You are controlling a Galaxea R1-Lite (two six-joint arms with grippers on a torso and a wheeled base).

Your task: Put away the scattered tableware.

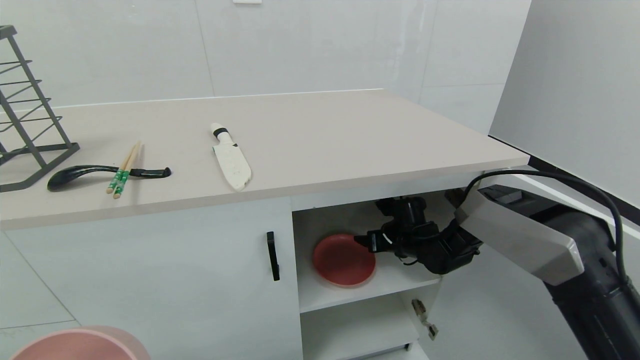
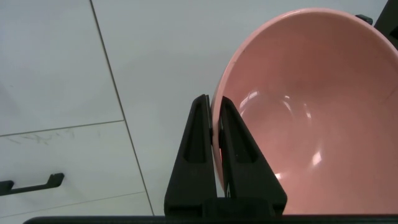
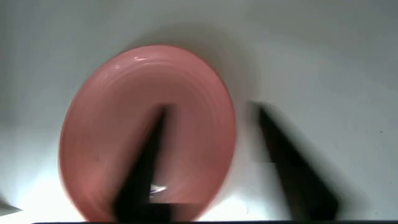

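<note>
A red plate (image 1: 342, 260) (image 3: 106, 130) lies flat on the upper shelf (image 1: 320, 297) of the open cabinet. My right gripper (image 1: 367, 241) (image 3: 210, 111) is inside the cabinet at the plate's right edge, open, with one finger over the plate and the other beyond its rim. My left gripper (image 2: 213, 102) is shut on the rim of a pink bowl (image 2: 311, 112) (image 1: 75, 345), held low in front of the closed cabinet door. On the countertop lie a black spoon (image 1: 90, 172), a pair of chopsticks (image 1: 124, 169) across it, and a white knife (image 1: 231, 160).
A dark wire dish rack (image 1: 25, 115) stands at the counter's far left. The closed cabinet door has a black handle (image 1: 271, 255). A lower shelf (image 1: 350, 325) sits beneath the plate's shelf. A grey wall panel (image 1: 575, 90) rises on the right.
</note>
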